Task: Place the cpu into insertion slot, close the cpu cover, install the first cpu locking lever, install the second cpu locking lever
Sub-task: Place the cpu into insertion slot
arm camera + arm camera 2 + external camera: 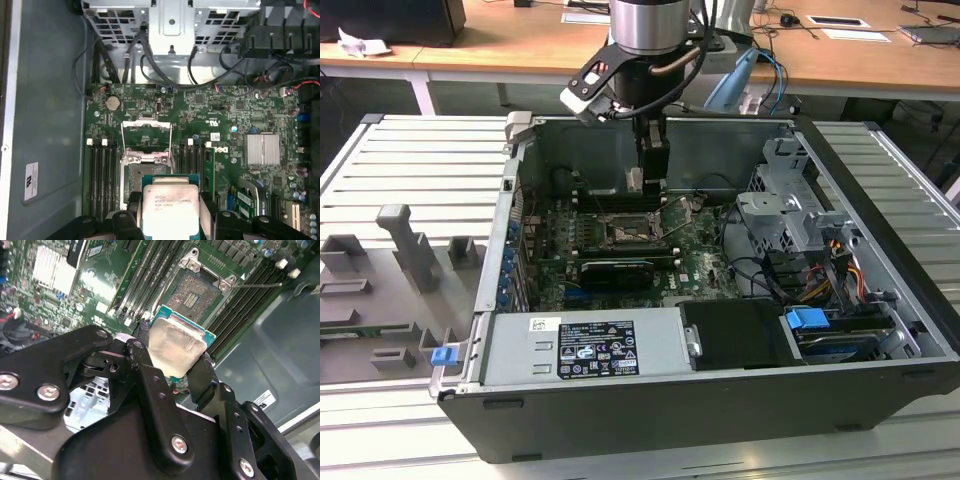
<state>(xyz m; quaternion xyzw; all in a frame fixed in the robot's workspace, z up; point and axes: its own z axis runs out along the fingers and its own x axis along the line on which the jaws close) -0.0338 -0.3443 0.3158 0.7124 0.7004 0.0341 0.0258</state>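
I'm pinching the cpu [176, 346], which I judge light, stiff and fragile, by its opposite edges between the fingers [143, 367] of the gripper [173, 365], with the insertion slot [197, 292] lying just beyond them.

Computer case [620, 425] on slatted table [410, 165]

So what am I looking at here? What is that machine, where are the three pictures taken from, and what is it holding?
It is a robot arm with a two-fingered gripper at its end, reaching into an open computer case that lies on a ribbed grey table. The exterior view comes from a camera standing apart. Both wrist views come from cameras riding on the arm, looking past the gripper. The gripper holds the cpu, a small square chip, above the green motherboard, close to the insertion slot. The cpu cover is open.
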